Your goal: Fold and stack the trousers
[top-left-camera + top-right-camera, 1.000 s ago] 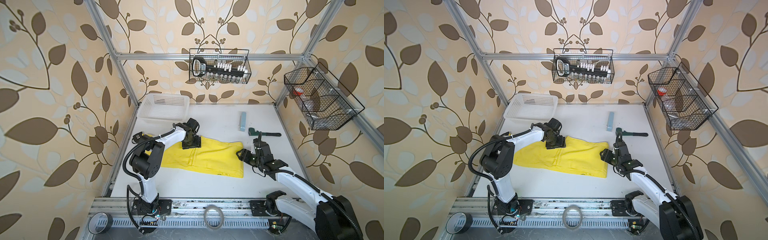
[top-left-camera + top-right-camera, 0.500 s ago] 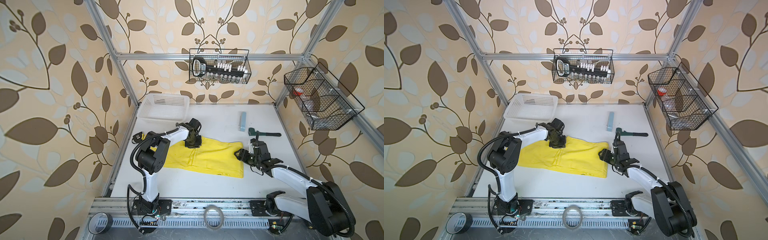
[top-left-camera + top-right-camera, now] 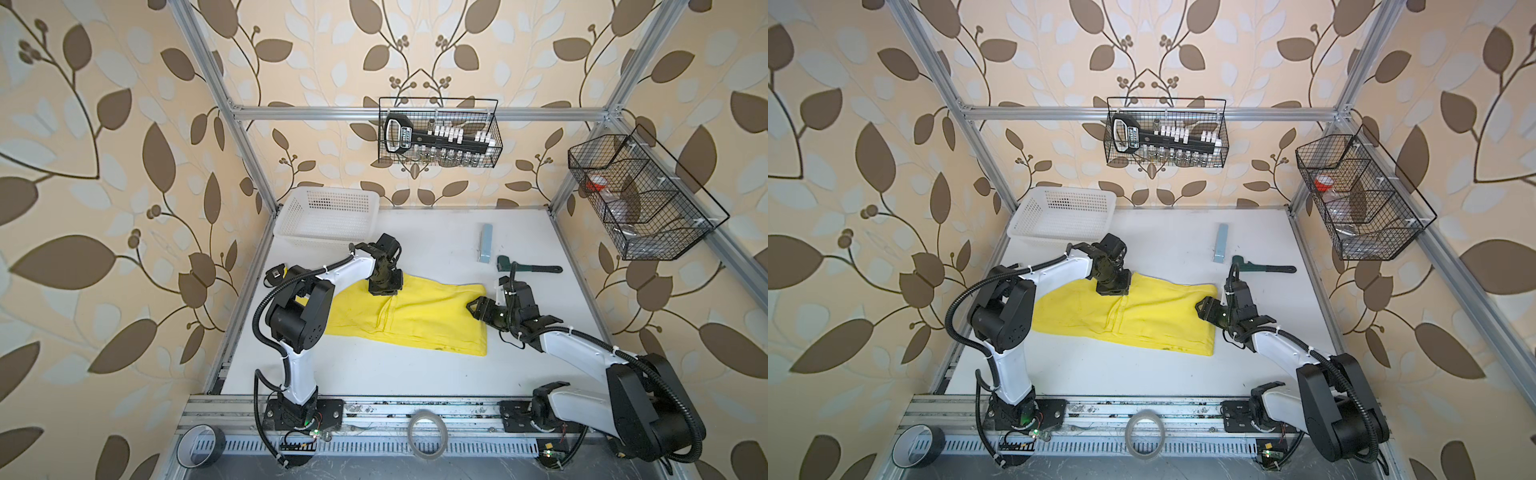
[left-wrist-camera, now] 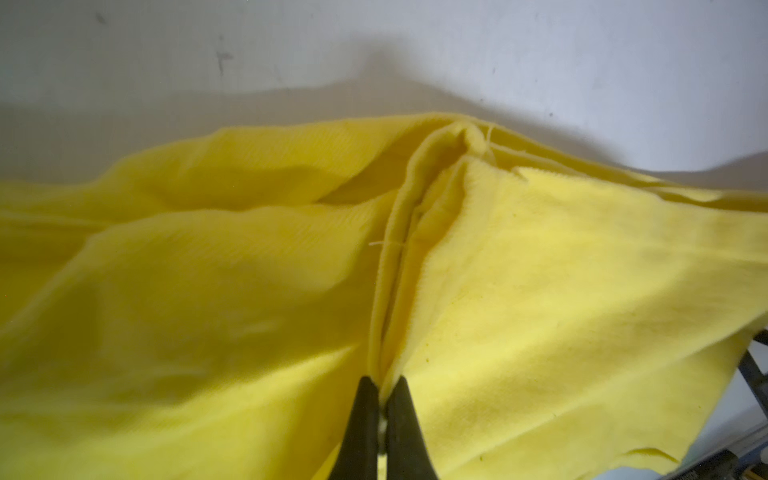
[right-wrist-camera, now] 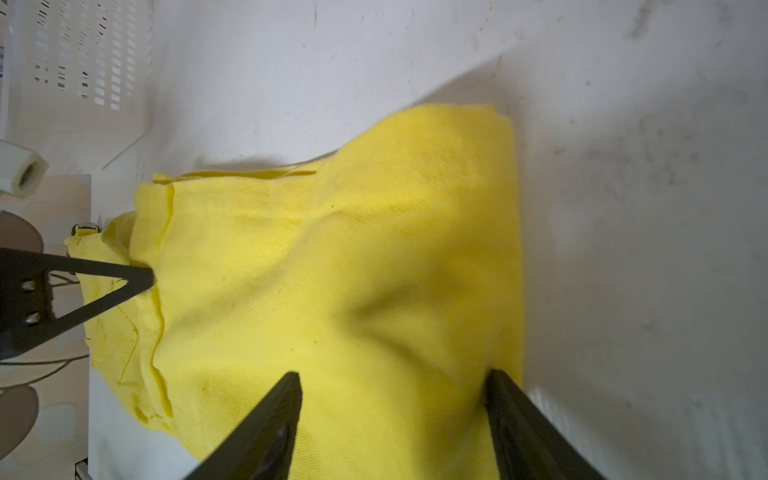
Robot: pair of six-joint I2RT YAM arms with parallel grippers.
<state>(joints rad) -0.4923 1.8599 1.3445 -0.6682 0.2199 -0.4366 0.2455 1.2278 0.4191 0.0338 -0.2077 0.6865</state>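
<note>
Trousers [image 3: 415, 320], folded into a yellow slab, lie in the middle of the table [image 3: 415, 374] in front of the white basket [image 3: 328, 216], just where they were a second ago. The left gripper [image 4: 381, 384], spread over their far edge back then, has now clamped tight on a raised fold of cloth there. The right gripper [image 5: 392, 378] has crept in over the right-hand end, its jaws gaping wide and gripping nothing.

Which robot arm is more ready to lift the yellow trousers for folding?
Probably the left: the left gripper is pinched shut on the trousers at their far edge, while the right gripper sits open over one end, gripping nothing.
</note>
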